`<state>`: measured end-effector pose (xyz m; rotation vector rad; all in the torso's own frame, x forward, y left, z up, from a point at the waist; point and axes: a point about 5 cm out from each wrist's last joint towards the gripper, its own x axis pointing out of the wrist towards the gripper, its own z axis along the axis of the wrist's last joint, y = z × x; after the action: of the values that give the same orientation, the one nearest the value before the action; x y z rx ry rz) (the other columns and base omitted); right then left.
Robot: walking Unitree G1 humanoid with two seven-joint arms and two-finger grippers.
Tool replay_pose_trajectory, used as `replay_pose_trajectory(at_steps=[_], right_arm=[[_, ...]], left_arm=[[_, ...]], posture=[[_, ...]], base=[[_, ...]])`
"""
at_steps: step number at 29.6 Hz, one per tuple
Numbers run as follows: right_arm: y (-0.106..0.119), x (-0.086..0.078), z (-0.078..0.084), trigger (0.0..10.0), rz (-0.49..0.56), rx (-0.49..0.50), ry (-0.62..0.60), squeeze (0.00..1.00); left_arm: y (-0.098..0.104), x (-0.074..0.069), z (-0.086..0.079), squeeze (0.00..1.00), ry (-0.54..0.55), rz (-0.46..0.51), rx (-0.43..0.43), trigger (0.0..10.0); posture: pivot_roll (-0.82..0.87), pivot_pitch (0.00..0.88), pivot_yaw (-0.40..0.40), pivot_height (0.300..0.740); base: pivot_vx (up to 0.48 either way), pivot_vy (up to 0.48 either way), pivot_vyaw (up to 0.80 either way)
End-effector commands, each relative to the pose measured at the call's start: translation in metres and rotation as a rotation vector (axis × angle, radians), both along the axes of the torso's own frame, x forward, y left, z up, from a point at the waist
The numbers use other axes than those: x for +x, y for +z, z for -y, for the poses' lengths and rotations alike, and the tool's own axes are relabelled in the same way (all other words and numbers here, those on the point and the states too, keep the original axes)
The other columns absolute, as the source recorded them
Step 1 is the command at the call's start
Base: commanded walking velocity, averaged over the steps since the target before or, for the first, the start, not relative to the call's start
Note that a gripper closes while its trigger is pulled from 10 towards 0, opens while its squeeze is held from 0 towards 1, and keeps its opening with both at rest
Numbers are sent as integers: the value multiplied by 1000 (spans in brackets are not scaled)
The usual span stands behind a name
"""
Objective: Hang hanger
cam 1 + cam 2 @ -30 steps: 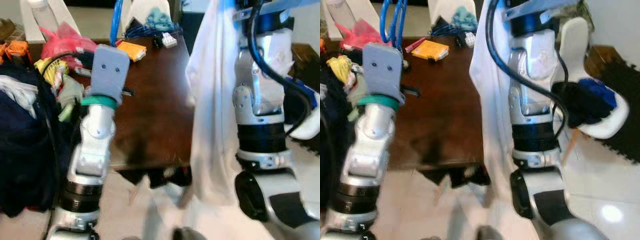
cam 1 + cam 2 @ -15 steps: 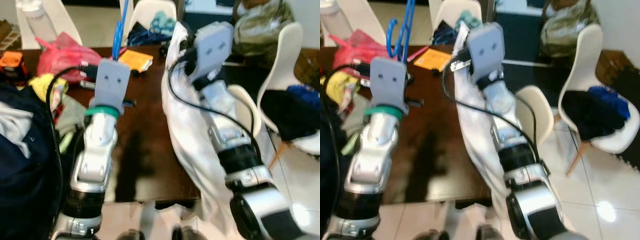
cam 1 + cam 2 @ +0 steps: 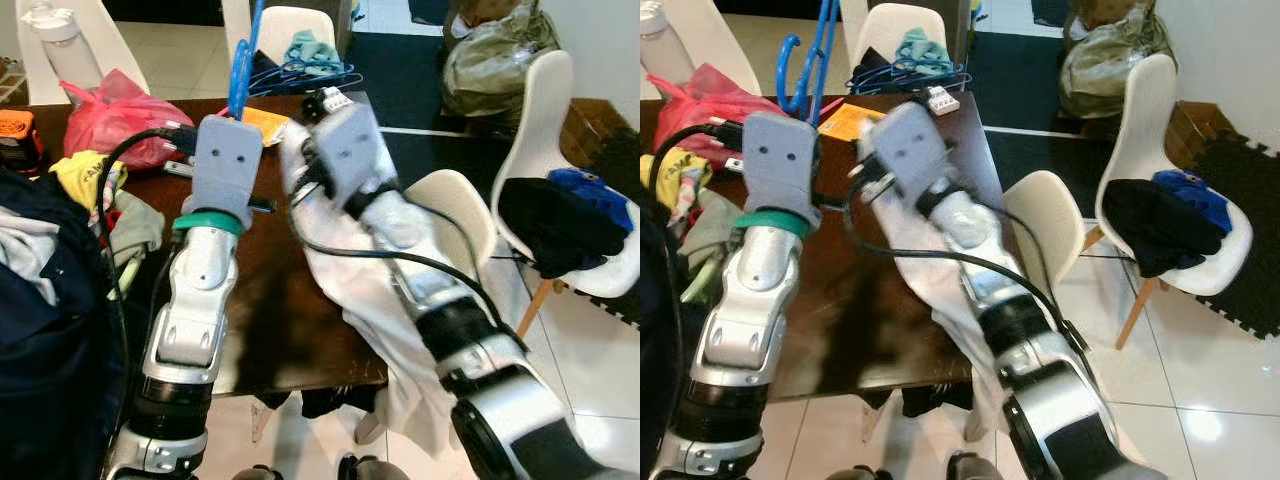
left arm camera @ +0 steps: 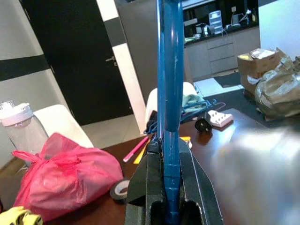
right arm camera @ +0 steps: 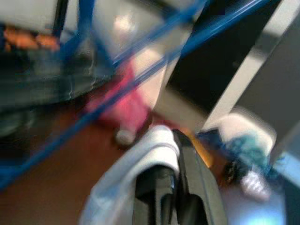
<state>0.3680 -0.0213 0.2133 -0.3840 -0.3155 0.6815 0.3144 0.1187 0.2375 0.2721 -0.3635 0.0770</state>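
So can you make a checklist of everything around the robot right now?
Surface: dark wooden table.
Job's things: blue hanger upright; white garment draped over the table edge.
Clutter: pink bag, water bottle, orange box, dark clothes pile.
Grippers: left tool shut on the hanger; right tool pinching the garment.
Cables: black cable along the right arm.
Surroundings: white chairs, tiled floor.

— What sits on the dark wooden table (image 3: 875,300)?
— A pink plastic bag (image 3: 115,105), an orange packet (image 3: 848,120) and a white power strip (image 3: 939,99) at the far edge.

— And around it?
— White chairs; one (image 3: 1175,215) holds dark and blue clothes (image 3: 1165,215). An olive bag (image 3: 495,50) sits behind.
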Motion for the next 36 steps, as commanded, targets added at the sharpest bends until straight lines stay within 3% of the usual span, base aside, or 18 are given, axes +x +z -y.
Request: replay_pose_trajectory(at_steps=[1, 2, 3, 5, 6, 9, 14, 15, 17, 18, 20, 23, 27, 29, 30, 32, 35, 36], right_arm=[[-31, 7, 4, 10000, -124, -117, -92, 0], [-46, 11, 11, 10000, -185, -139, -183, 0], [-56, 13, 20, 10000, -234, -127, -254, 612], [-61, 14, 25, 10000, -263, -112, -293, 612], [-66, 14, 31, 10000, -296, -85, -330, 1000], [-68, 15, 38, 10000, -322, -37, -357, 1000], [-43, 18, 63, 10000, -277, 307, -369, 1000], [-31, 17, 71, 10000, -270, 462, -345, 584], [-31, 17, 71, 10000, -270, 462, -345, 584], [-20, 16, 81, 10000, -266, 617, -309, 0], [-5, 2, 100, 10000, -252, 861, -208, 0], [-1, -7, 106, 10000, -250, 914, -159, 0], [3, -29, 112, 10000, -225, 923, -53, 0], [-4, -50, 105, 10000, -186, 663, 29, 0], [-4, -50, 105, 10000, -186, 663, 29, 0], [-15, -61, 97, 10000, -173, 441, 74, 0], [-16, -63, 96, 10000, -176, 409, 85, 0], [-34, -53, 93, 10000, -236, 206, 30, 1000]], left_arm=[[0, -4, -3, 0, 19, -4, 9, 10000], [-1, -6, -5, 0, 29, -7, 10, 10000], [-2, -9, -8, 0, 39, -10, 10, 10000], [-2, -11, -10, 0, 45, -12, 9, 10000], [-3, -13, -12, 0, 50, -14, 10, 10000], [-3, -15, -14, 0, 58, -17, 13, 10000], [-5, -21, -19, 0, 69, -22, 20, 10000], [-6, -21, -18, 0, 65, -24, 24, 10000], [-6, -21, -18, 0, 65, -24, 24, 10000], [-5, -21, -17, 0, 58, -26, 27, 10000], [-2, -22, -14, 0, 38, -21, 36, 10000], [0, -23, -14, 0, 29, -19, 41, 10000], [2, -25, -15, 0, 21, -16, 50, 10000], [2, -25, -17, 0, 16, -19, 57, 10000], [2, -25, -17, 0, 16, -19, 57, 10000], [2, -24, -17, 0, 13, -21, 61, 10000], [2, -24, -17, 0, 12, -21, 61, 10000], [4, -23, -15, 0, 7, -14, 58, 10000]], posture=[[74, 33, 6, 740], [88, 39, -5, 740], [96, 43, -9, 740], [96, 43, -9, 740], [100, 48, -13, 740], [101, 54, -13, 740], [90, 63, -9, 740], [86, 65, -6, 740], [86, 65, -6, 740], [82, 67, -3, 740], [75, 75, 8, 740], [74, 77, 12, 740], [71, 81, 22, 740], [66, 81, 30, 740], [66, 81, 30, 740], [66, 81, 30, 740], [66, 81, 30, 740], [57, 65, 26, 740]], base=[[0, 0, 0], [0, 0, 0], [0, 0, 0], [0, 0, 0], [0, 0, 0], [0, 0, 0], [0, 0, 0], [0, 0, 0], [0, 0, 0], [0, 0, 0], [0, 0, 0], [0, 0, 0], [0, 0, 0], [0, 0, 0], [0, 0, 0], [0, 0, 0], [0, 0, 0], [0, 0, 0]])
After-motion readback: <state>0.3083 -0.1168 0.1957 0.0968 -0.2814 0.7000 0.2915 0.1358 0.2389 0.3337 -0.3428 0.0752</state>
